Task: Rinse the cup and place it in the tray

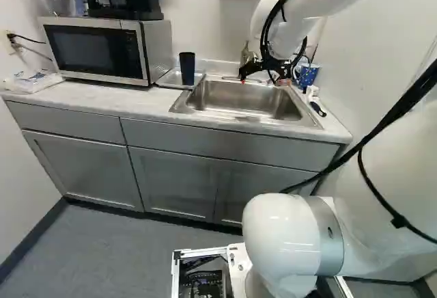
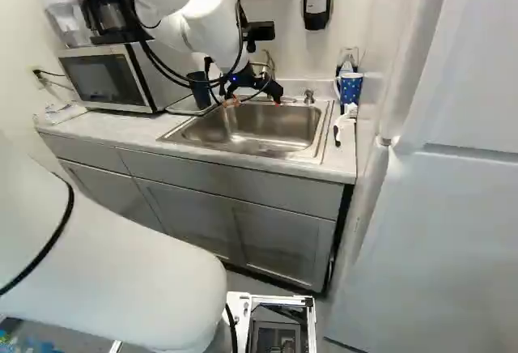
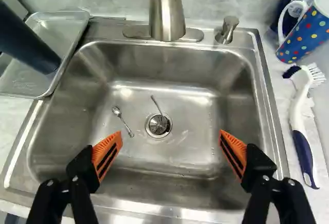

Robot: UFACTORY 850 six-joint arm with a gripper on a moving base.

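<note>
Gripper (image 3: 170,143): 1, open above the sink (image 3: 200,154). Dark cup (image 3: 23,39): 1, in the tray (image 3: 64,26). Spotted mug (image 3: 304,33): 1, beside the sink. If rinsed, leave the cup standing; lift clear of the tap (image 3: 167,8).

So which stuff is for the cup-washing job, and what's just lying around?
For the job:
- dark cup, probably the one meant, since it stands in the tray
- sink and faucet, for rinsing
- gripper, open over the sink

Probably just lying about:
- dotted mug
- brush
- little spoon in the sink
- microwave
</note>
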